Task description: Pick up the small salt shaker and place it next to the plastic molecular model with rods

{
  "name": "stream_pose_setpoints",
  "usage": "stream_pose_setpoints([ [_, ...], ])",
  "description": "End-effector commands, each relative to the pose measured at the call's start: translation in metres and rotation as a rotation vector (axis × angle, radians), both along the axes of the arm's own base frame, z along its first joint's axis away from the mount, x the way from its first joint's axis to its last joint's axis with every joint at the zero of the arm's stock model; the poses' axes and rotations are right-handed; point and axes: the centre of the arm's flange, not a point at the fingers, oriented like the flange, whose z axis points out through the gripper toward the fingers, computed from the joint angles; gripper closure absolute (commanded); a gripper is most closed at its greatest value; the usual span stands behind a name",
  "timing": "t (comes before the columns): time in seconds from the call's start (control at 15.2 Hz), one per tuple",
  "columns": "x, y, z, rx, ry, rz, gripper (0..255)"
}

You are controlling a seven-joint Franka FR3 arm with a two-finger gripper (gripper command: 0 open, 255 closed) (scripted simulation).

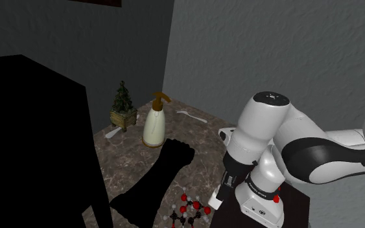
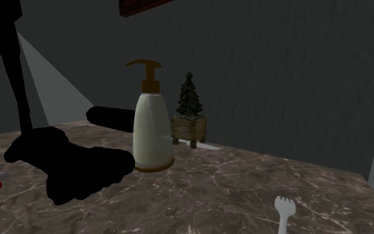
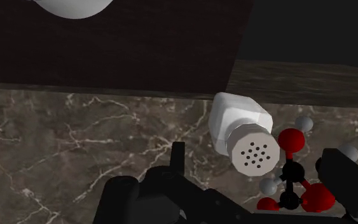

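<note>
The small white salt shaker [image 3: 238,124], with a perforated grey cap, stands on the dark marble top [image 3: 75,146] right beside the molecular model [image 3: 295,184] of red, black and grey balls on rods. My black gripper [image 3: 254,154] is open just above the shaker. Its fingers [image 3: 179,159] stand apart on either side of the cap and neither touches it. In the shoulder view the gripper [image 1: 222,192] hangs low by the stand. The shaker [image 1: 214,203] is under it and the model [image 1: 188,211] lies just to that view's left.
A cream soap dispenser [image 1: 153,124] with a brown pump and a small potted tree [image 1: 123,105] stand near the back wall. A white fork [image 2: 283,209] lies on the marble. A black shape [image 1: 155,181] lies across the top, and a black area [image 1: 32,142] fills the shoulder view's left.
</note>
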Motion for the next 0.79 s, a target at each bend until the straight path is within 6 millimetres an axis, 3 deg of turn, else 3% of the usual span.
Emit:
stream_pose_setpoints([
  [0.0, 0.0, 0.0, 0.013, 0.0, 0.0, 0.0, 0],
  [0.2, 0.001, 0.0, 0.05, 0.0, 0.0, 0.0, 0],
  [0.73, 0.001, 0.0, 0.05, 0.0, 0.0, 0.0, 0],
])
